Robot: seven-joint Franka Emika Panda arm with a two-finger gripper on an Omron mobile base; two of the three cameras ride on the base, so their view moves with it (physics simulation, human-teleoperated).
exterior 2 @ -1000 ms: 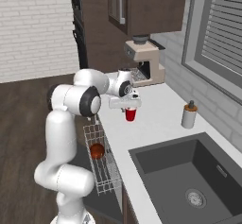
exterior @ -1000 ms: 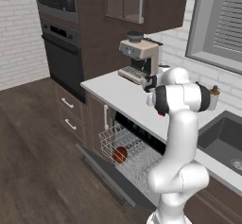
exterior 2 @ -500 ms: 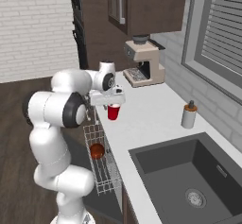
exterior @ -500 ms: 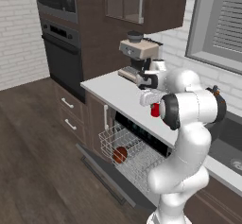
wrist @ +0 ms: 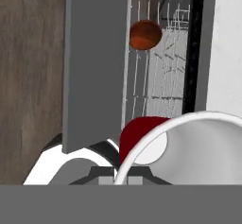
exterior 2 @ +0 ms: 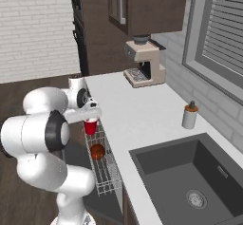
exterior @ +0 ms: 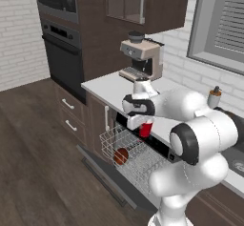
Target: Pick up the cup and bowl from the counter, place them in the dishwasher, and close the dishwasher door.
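My gripper (exterior: 142,123) is shut on the red cup (exterior: 146,130), holding it upright just past the counter's (exterior: 107,85) front edge, above the pulled-out wire rack (exterior: 136,160) of the dishwasher. From the right, the cup (exterior 2: 90,126) hangs under the gripper (exterior 2: 89,118) over the rack (exterior 2: 107,174). The reddish-brown bowl (exterior: 120,156) lies in the rack, lower and to the left of the cup. In the hand view the cup's white inside (wrist: 203,154) looms close, with the bowl (wrist: 145,34) far beyond it. The dishwasher door (exterior: 107,179) lies dropped open.
A coffee machine (exterior 2: 142,62) stands at the back of the counter (exterior 2: 137,112). A grey soap dispenser (exterior 2: 190,116) stands near the dark sink (exterior 2: 190,181). Brown drawers (exterior: 69,113) and a black wall oven (exterior: 62,53) are left of the dishwasher.
The arm has swung the cup from above the counter out past its front edge and lower, so it now hangs over the rack. The bowl has stayed put.
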